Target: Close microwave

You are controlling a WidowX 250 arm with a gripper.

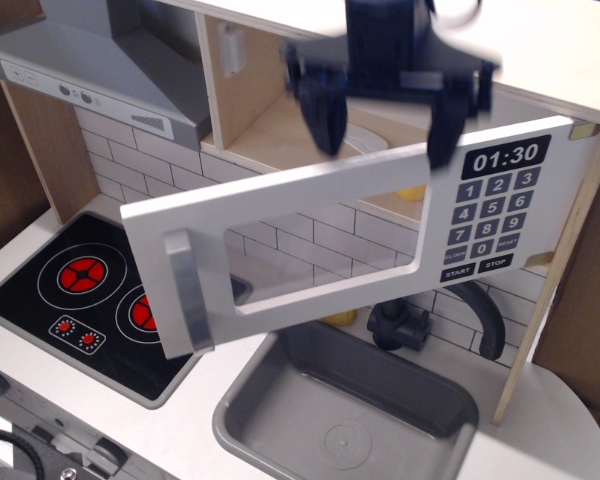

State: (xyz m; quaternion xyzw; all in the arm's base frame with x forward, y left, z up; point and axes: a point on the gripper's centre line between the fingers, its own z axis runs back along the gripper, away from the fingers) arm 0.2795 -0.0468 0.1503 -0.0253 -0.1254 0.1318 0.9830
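Gripper: the dark blue gripper (385, 105) hangs at 12 o'clock in the view, motion-blurred, its two fingers (322, 110) spread wide apart and pointing down; nothing is held between them.

Finger contact: the fingertips straddle the top edge of the microwave door; the right-hand tip overlaps that edge near the keypad, but the blur hides whether it actually touches.

Microwave: the toy wooden microwave (380, 230) fills the centre, from 9 o'clock to 3 o'clock. Its wide white door is part-open, hinged at the 3 o'clock side and swung outward so that the free end sits toward 9 o'clock.

Door details: clear window in the middle; grey bar handle (187, 293) upright at the free end; black keypad (490, 212) at the hinge side with white clock digits reading 01:30 above the number keys.

Cavity: the open wooden compartment behind the door lies at 12 o'clock, with a small yellow object (412, 192) just visible inside, below the door's top edge.

Range hood: grey slanted hood (100, 70) at 10 o'clock, apart from the door.

Hob: black panel with two red rings (90, 300) at 8 o'clock on the bench.

Sink: grey basin (350, 410) at 6 o'clock, below the door, with a dark tap (400, 325) behind it.
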